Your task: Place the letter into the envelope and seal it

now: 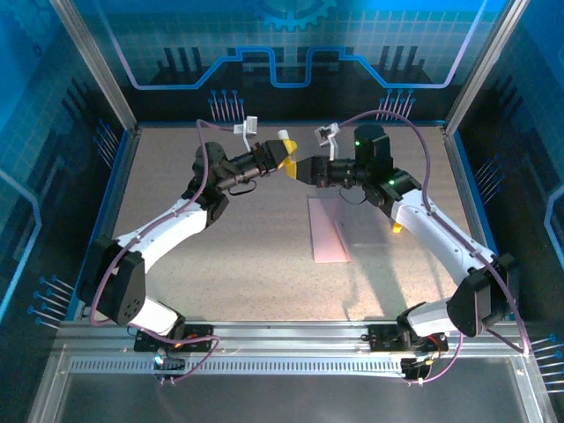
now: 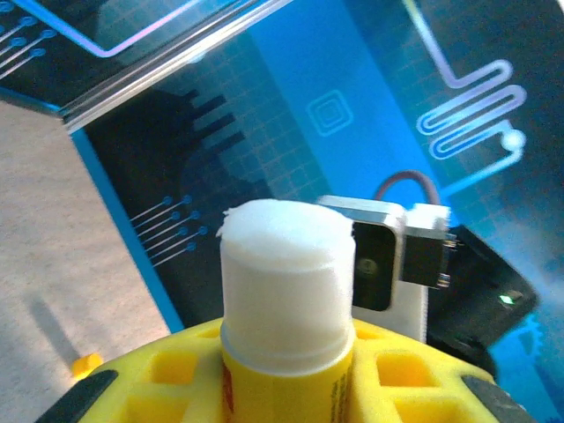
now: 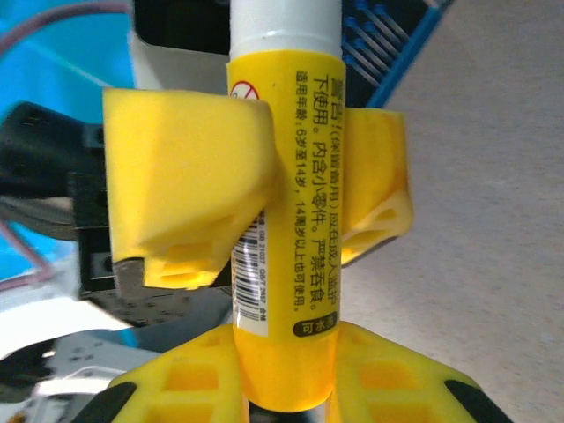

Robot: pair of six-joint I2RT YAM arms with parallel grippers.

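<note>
Pads of the left gripper (image 3: 286,189) are clenched on the yellow barrel of the glue stick (image 3: 284,106), one to each side at mid-length, holding it up in the air above the table (image 1: 220,273). The right gripper (image 3: 282,392) meets it nose to nose and has its jaws drawn in on the stick's base end, so both arms have hold of the same stick. In the left wrist view the other end stands bare, a blunt plug of white glue with a slightly ragged rim (soft stuff, easily smeared or dented if it is pressed hard).

Out from there, the envelope (image 1: 328,231) lies flat on the table below and a little to the right of the joined grippers, well apart from both. It is a pale pink strip with its long side running away from the arm bases. A small yellow piece (image 1: 397,228), perhaps the stick's cap, sits just beside the right forearm.

By my reckoning the envelope is thin, light and limp. It will slide on the table under a sideways push and buckle if pinched in the middle. It is best pinned flat near one end while the glue runs along the flap, and lifted only by an edge.
</note>
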